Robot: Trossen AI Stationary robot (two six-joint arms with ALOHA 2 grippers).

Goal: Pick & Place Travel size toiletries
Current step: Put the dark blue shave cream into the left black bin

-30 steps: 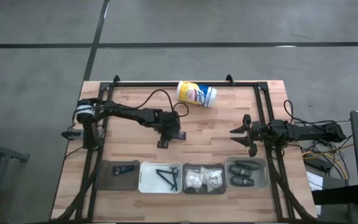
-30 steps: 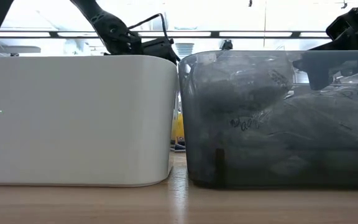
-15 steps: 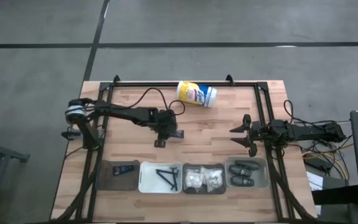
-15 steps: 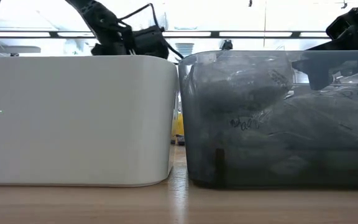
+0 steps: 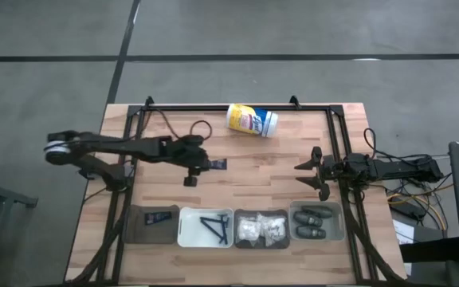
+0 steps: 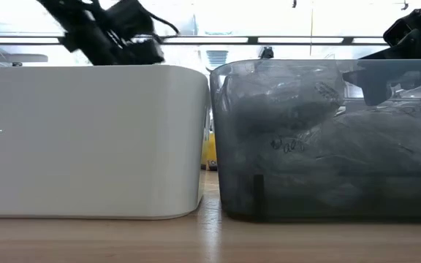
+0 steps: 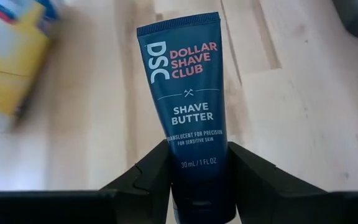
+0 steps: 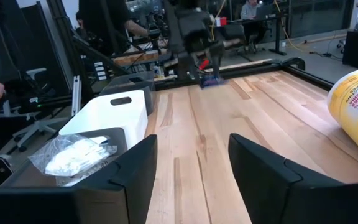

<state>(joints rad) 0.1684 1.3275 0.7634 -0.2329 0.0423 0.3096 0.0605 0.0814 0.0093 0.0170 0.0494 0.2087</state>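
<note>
The left gripper [image 5: 211, 164] hung above the middle of the wooden table [image 5: 277, 159], its two dark fingers [image 7: 148, 177] closed on the cap end of a small dark blue tube [image 7: 188, 106]. The tube's label read "Dollar Shave Club Shave Butter", and the tube stuck straight out ahead of the fingers over bare boards. In the high view the tube [image 5: 217, 164] showed as a short dark strip at the gripper's tip.

Beyond the gripper, toward the far edge of the table, lay the yellow-and-white canister [image 5: 252, 120] on its side, well apart from the tube. On the near side of the gripper stood a row of four trays. The dark tray [image 5: 151, 224] nearest the left arm's base held another black tube [image 5: 159, 214]. Next to it the white tray [image 5: 205, 227] held thin dark razors [image 5: 215, 226]. The grey tray [image 5: 261, 228] after that held white crinkly packets [image 5: 262, 229], and the last tray [image 5: 316, 222] held dark grey oval pods [image 5: 310, 223].

The right gripper [image 5: 311, 172] waited far across the table from the left one, just beyond the pod tray, with its fingers [image 8: 260, 168] spread apart and nothing between them. From its wrist view the left gripper [image 8: 205, 73] showed in the distance with the tube hanging from it.
</note>
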